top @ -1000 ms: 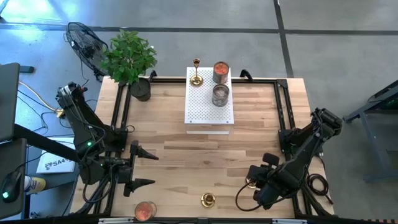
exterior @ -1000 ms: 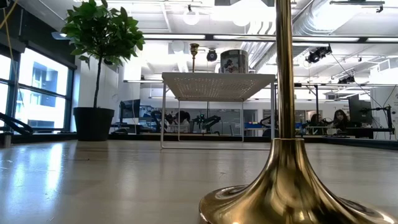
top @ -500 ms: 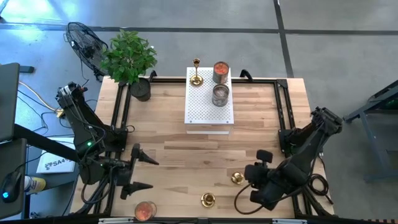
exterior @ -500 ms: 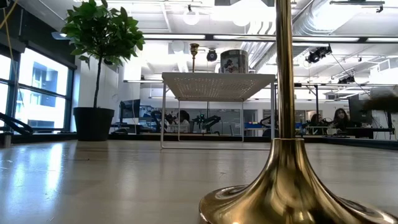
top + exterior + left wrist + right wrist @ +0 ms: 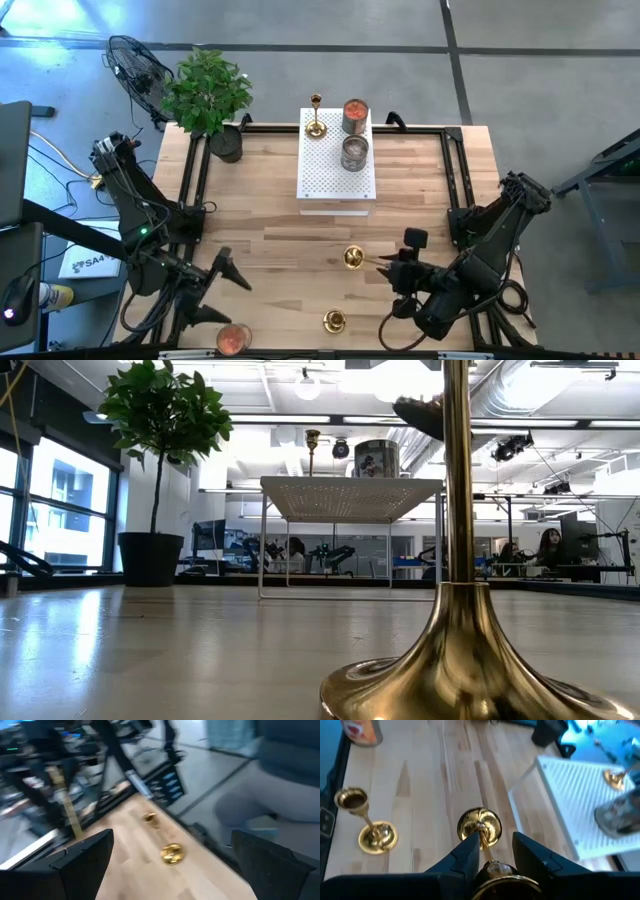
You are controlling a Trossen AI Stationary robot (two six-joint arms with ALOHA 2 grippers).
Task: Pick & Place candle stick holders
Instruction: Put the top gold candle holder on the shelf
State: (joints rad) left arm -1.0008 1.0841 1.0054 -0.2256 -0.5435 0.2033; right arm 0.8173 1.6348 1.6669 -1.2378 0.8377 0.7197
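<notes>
Three gold candle stick holders show. One stands on the white perforated block (image 5: pixel 337 170) at its far left corner (image 5: pixel 316 117). Another (image 5: pixel 334 321) stands on its round base near the table's front edge and fills the low view (image 5: pixel 455 650). The third (image 5: pixel 353 257) is lifted over the table's middle right, tilted, with my right gripper (image 5: pixel 386 263) shut on it. My left gripper (image 5: pixel 218 292) hangs open over the table's left front with nothing between its fingers. My right gripper pinches the slim stem (image 5: pixel 487 854) of the candle stick holder between its two fingers, which lie across the stem. The fingers slant down from the table's right. The holder is clear of the table, slanting, its round end (image 5: pixel 479 826) pointing away from the gripper toward the table's left.
Two tins (image 5: pixel 355 115) (image 5: pixel 354 152) stand on the white block. A potted plant (image 5: pixel 207 95) is at the far left corner. An orange-topped jar (image 5: pixel 233 338) sits at the front edge, left of the standing holder. Black frame rails (image 5: pixel 195 190) run along both sides.
My right gripper has risen from the table's right front with the candle stick holder and gone toward the table's middle, turning its wrist. The holder has left the table and tipped from upright to a slant. My left gripper has swung its open fingers toward the near edge.
</notes>
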